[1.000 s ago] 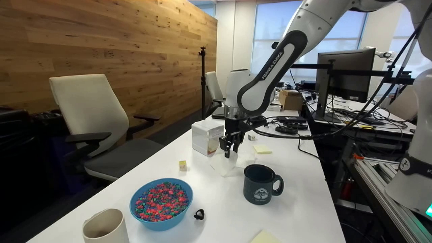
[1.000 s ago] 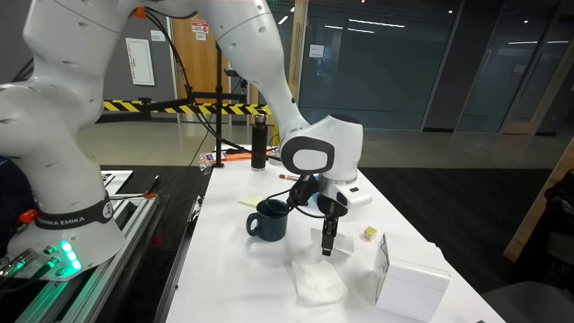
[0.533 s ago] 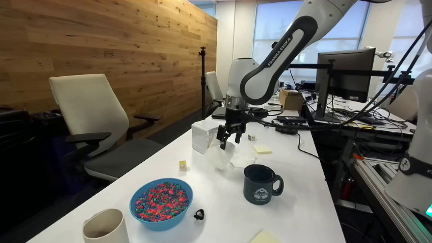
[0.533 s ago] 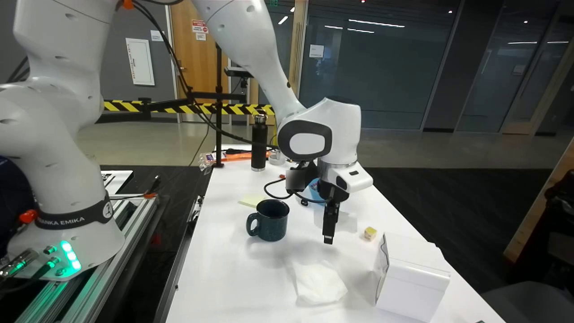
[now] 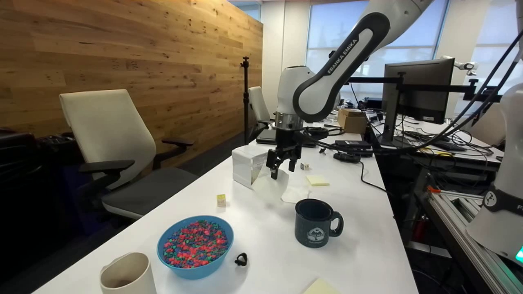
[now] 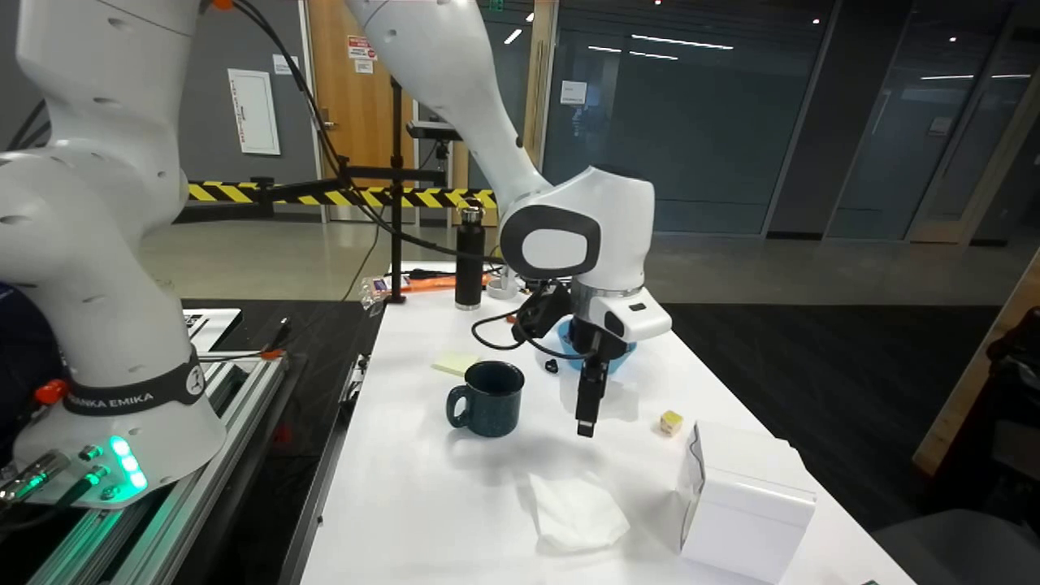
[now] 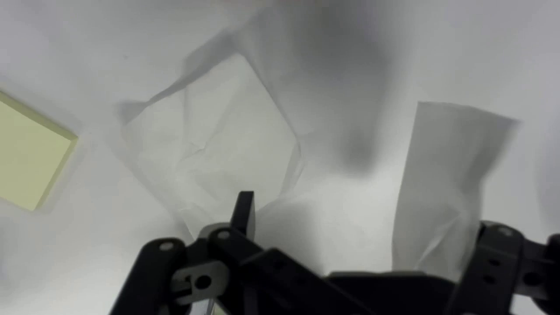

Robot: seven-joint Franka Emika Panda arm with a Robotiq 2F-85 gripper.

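In an exterior view my gripper hangs over the table with its jaws wide apart. A thin white tissue droops beside one finger and seems to cling to its outer side or tip. In the wrist view that tissue runs down to the right-hand finger, partly behind it; the gap between the fingers grips nothing. A second creased white tissue lies flat on the table under the left-hand finger, and this tissue also shows in an exterior view. The white box stands close by.
A dark mug stands near the gripper. Around it are a yellow note pad, letter cubes, a blue bowl of coloured bits, a small black clip-like thing and a beige cup. A black bottle stands farther off.
My gripper has spread its jaws and risen from the table. The clinging tissue has come up with the finger, while the flat one stays on the table.
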